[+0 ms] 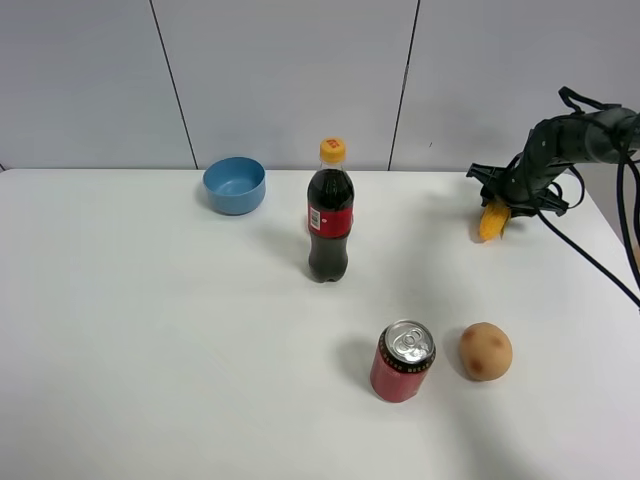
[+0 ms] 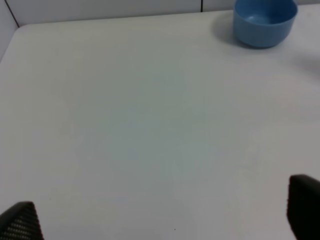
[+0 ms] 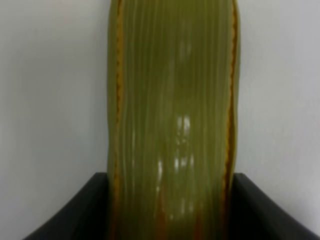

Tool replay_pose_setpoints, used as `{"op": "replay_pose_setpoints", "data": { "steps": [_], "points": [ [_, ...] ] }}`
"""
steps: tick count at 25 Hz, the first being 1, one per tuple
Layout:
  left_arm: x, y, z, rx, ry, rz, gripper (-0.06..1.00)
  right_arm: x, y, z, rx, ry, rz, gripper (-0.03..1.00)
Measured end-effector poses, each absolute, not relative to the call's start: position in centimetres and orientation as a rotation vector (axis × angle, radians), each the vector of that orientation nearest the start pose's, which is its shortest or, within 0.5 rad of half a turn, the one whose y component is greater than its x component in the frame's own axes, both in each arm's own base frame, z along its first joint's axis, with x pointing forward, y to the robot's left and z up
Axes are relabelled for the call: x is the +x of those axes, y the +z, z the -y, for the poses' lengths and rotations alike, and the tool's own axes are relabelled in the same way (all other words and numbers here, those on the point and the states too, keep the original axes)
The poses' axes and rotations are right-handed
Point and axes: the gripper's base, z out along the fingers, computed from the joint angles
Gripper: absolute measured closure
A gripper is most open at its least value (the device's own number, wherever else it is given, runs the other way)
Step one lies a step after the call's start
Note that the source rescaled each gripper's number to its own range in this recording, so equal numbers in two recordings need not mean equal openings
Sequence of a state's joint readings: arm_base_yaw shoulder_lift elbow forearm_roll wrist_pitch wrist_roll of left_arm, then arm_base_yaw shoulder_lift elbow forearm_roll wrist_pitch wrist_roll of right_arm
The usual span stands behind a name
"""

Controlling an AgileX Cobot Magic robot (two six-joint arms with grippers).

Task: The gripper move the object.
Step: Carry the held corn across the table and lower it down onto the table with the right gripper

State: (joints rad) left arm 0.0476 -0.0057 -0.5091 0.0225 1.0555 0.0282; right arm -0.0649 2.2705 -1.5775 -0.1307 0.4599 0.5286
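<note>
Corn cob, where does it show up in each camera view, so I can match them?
Exterior high: corn at far right, toward the back, held by the right gripper.
Left wrist: not in view.
Right wrist: corn fills the middle, between the jaws.
Shared landmark: the white table shows in all three.

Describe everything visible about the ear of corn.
The ear of corn sits between the right end effector's jaws, toward the table's far right corner. Its yellow kernel end points down at a tilt. The wrist view shows a glossy, ribbed green husk with orange-yellow seams along both sides. Whether its tip touches the table is unclear.
</note>
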Motion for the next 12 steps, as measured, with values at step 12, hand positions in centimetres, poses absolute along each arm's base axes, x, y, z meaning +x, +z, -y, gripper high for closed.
{"op": "replay_pose_setpoints", "data": {
  "steps": [12],
  "points": [
    [-0.7,28.0,-0.1,-0.021,0.075,-2.025,-0.06,42.6,25.7,2.1,0.300,0.084,-2.593,0.97]
  ]
}}
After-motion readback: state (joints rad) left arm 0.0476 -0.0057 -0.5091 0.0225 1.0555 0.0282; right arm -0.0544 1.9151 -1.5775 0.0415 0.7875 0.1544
